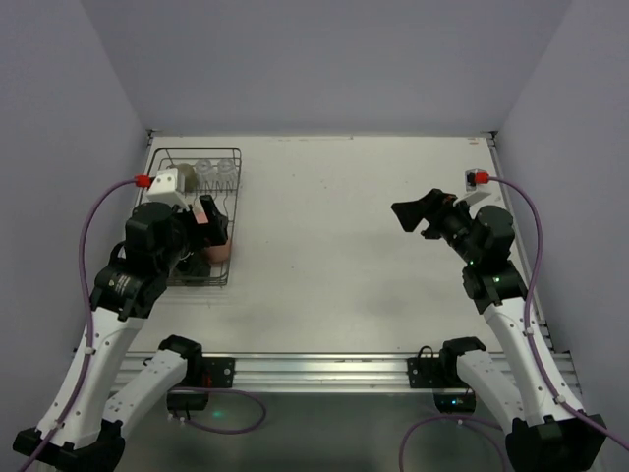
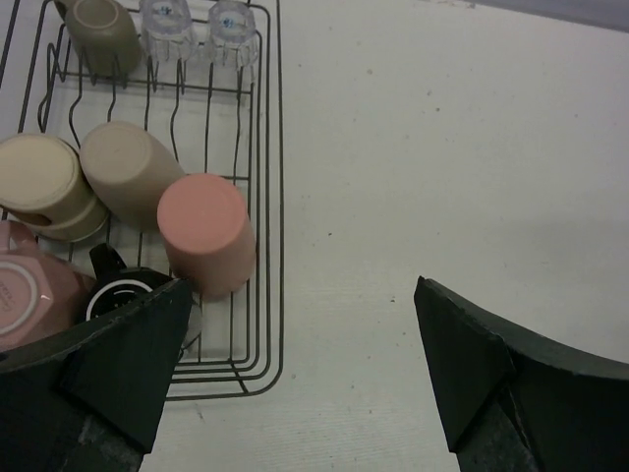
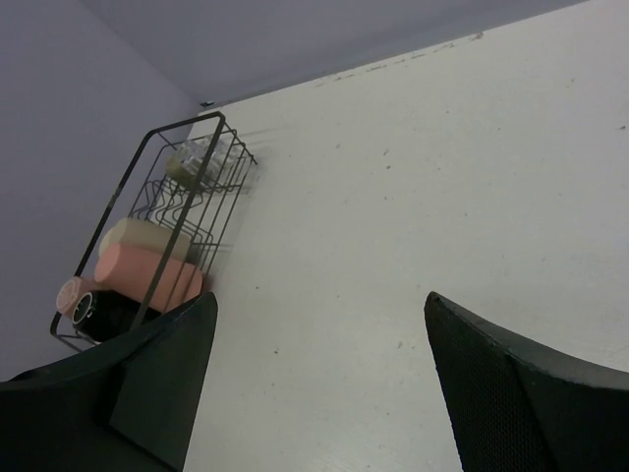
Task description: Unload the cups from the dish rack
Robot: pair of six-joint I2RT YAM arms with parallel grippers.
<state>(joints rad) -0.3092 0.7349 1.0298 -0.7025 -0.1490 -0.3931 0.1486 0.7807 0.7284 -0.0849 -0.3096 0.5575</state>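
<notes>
From above, the wire dish rack (image 1: 200,150) lay at ten o'clock on the pale, matte table (image 1: 334,256), and the left arm covered most of its near half. Only the clear glasses (image 1: 215,167) at its far end and a patch of pink showed plainly. The left gripper (image 1: 209,218) hung over the rack's near right side, its spread hard to judge from there. The right gripper (image 1: 413,214) hovered at three o'clock, well apart from the rack, jaws wide and holding nothing. In the left wrist view the dark, wedge-shaped fingers stood wide apart and empty. Their left tip hid part of the black mug (image 2: 123,287), whose pale base ring showed. The smooth salmon-pink tumbler (image 2: 206,234) stood upside down by the rack's right wall, with a beige tumbler (image 2: 128,172) and a cream cup (image 2: 41,185) at its ten o'clock. The pale pink mug (image 2: 22,290) was cut off at the left edge, and a grey-green cup (image 2: 98,34) sat beside the ribbed glasses at twelve o'clock. The right wrist view showed the rack small and dim at nine o'clock, its cups mostly blurred behind thin dark wires.
</notes>
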